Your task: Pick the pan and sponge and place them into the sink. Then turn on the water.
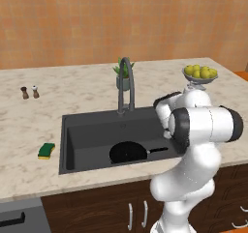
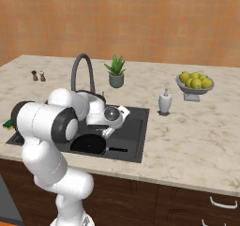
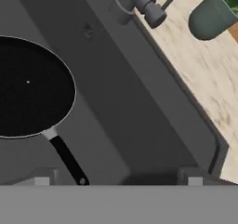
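Observation:
The black pan lies flat on the floor of the dark grey sink, its thin handle pointing right. My gripper hangs open just above the sink, over the end of the pan's handle, with nothing between its fingers. The yellow and green sponge rests on the counter just left of the sink. The arched faucet stands behind the basin. The water is out of view.
A potted plant stands behind the faucet. A bowl of lemons and a soap dispenser are to the right. Salt and pepper shakers sit at the far left.

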Motion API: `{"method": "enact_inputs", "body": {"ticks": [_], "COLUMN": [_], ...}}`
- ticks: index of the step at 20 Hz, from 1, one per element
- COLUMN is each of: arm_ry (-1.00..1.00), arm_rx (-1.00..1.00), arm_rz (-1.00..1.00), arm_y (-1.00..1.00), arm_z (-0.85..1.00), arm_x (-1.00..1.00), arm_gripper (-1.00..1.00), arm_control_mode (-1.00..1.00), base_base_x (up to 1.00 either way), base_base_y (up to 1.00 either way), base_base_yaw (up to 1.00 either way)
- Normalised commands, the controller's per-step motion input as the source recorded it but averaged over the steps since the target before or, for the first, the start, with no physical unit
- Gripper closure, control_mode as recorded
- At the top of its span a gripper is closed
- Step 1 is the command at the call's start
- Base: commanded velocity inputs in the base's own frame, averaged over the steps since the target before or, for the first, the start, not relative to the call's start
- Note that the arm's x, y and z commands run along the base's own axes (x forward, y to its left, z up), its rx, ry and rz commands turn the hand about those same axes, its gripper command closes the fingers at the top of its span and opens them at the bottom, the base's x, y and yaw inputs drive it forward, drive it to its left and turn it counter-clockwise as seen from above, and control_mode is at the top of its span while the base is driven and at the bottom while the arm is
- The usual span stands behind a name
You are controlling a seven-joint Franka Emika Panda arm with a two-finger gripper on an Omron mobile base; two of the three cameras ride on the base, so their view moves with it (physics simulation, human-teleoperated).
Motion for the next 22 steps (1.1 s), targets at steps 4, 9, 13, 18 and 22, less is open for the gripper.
{"method": "enact_inputs", "body": {"ticks": [4, 9, 13, 18, 22], "arm_ry": [-0.08, -0.01, 0.01, 0.00, 0.03], "arm_rx": [-0.14, -0.14, -0.14, -0.22, -0.34], "arm_rz": [0.00, 0.04, 0.05, 0.14, 0.20], "arm_y": [0.00, 0.00, -0.05, -0.01, 0.00], "arm_z": [1.00, 1.00, 1.00, 1.00, 1.00], "arm_x": [-0.50, -0.42, -0.31, -0.14, -0.45], "arm_gripper": [-1.00, -1.00, -1.00, -1.00, -1.00], "arm_control_mode": [-1.00, -1.00, -1.00, -1.00, -1.00], "base_base_x": [0.00, 0.00, 0.00, 0.00, 0.00], "base_base_y": [0.00, 0.00, 0.00, 0.00, 0.00], "base_base_yaw": [0.00, 0.00, 0.00, 0.00, 0.00]}}
